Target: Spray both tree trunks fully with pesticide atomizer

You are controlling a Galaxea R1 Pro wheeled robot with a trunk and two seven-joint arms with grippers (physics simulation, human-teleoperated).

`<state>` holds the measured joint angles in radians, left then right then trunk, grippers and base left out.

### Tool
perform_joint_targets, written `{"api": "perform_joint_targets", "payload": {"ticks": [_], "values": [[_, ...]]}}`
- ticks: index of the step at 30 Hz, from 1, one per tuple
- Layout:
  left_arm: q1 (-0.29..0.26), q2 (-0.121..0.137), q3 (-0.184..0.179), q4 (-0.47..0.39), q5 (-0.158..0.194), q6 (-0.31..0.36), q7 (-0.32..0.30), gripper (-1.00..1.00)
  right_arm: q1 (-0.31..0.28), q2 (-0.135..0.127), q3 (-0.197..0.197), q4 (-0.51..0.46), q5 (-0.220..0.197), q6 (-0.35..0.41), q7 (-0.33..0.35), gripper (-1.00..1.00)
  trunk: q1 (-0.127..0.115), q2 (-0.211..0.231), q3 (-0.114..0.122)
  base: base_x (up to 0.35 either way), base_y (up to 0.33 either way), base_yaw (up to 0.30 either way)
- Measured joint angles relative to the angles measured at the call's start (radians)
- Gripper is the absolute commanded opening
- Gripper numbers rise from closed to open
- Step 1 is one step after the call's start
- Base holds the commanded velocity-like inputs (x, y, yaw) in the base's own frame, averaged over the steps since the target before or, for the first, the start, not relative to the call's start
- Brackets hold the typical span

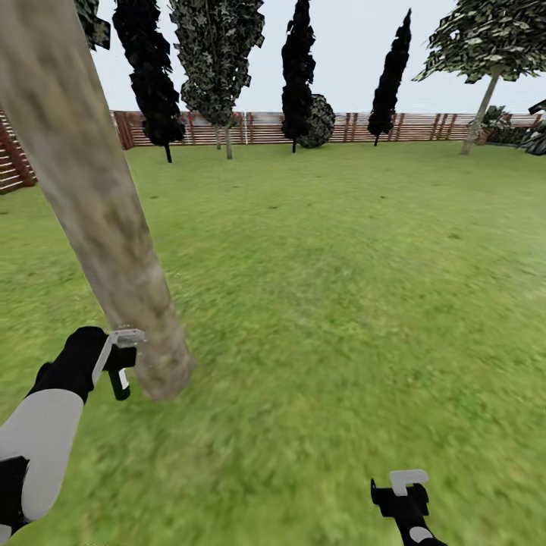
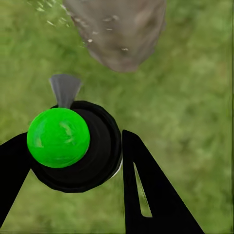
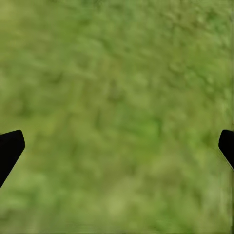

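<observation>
Where fence (image 1: pixel 318 127) rings: blurry grass (image 1: pixel 341 303).

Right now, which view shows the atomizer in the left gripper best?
The left wrist view: the atomizer, green ball top and black body, sits large between the left gripper fingers, nozzle facing the tree trunk. The head view gives a small side glimpse. The right wrist view looks at grass.

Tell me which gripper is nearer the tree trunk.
Left. The left gripper sits right beside the tree trunk base; the right gripper hangs over grass, well off.
</observation>
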<state>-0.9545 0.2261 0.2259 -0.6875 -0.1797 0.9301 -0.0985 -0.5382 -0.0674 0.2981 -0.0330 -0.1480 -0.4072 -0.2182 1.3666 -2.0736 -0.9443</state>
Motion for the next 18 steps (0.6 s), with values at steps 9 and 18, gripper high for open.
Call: {"api": "perform_joint_targets", "payload": {"ticks": [9,18], "values": [[-0.002,0.000,0.001,0.000,0.001,0.000,0.000,-1.00,0.000,-0.003,-0.002,0.001,0.000,0.000,0.000,1.00,0.000,0.000,0.000,0.103,-0.261,0.002],[-0.002,0.000,0.001,0.000,0.001,0.000,0.000,-1.00,0.000,-0.001,0.000,0.000,0.000,0.000,0.000,1.00,0.000,0.000,0.000,0.095,-0.264,0.189]]}}
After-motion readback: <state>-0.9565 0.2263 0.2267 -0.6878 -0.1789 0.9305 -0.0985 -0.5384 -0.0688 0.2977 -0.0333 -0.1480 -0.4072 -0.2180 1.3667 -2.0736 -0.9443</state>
